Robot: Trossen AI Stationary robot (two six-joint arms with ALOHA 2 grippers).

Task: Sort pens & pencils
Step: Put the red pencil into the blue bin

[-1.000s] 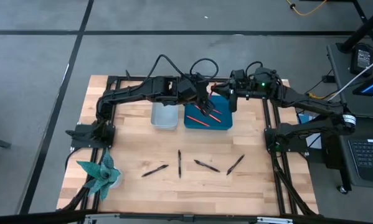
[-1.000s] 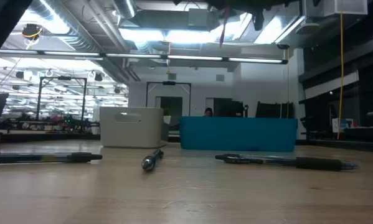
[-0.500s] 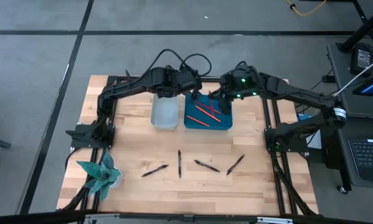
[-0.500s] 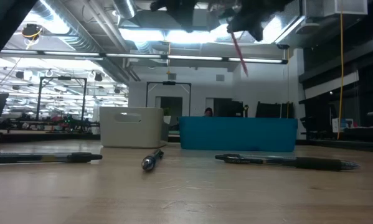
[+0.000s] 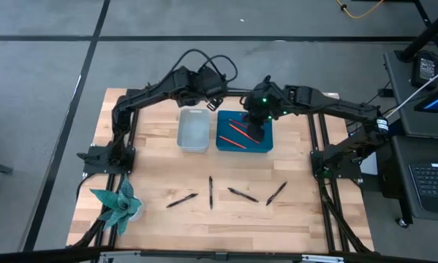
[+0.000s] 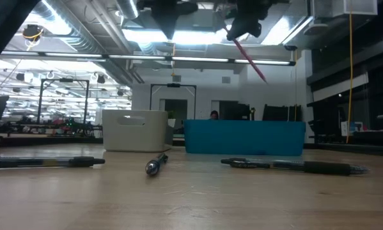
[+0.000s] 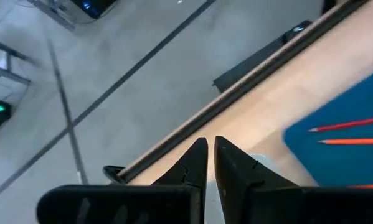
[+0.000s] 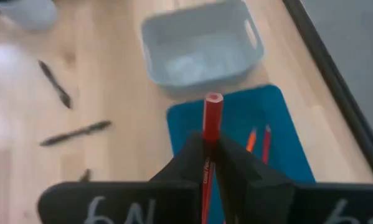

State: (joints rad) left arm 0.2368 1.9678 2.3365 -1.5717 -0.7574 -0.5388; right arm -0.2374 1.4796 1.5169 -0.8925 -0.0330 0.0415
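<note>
My right hand was clenched on a red pencil, held above the blue tray, where three more pencils lay. My left hand hovered nearly closed and empty by the white bin. Four dark pens lay on the table.

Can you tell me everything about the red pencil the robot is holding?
The red pencil is thin, round and looks like painted wood, with small print along its side. The right gripper has its jaws shut on it, so nothing else touches it. In the low view it hangs tilted, high above the blue bin, where other red pencils already lie.
</note>
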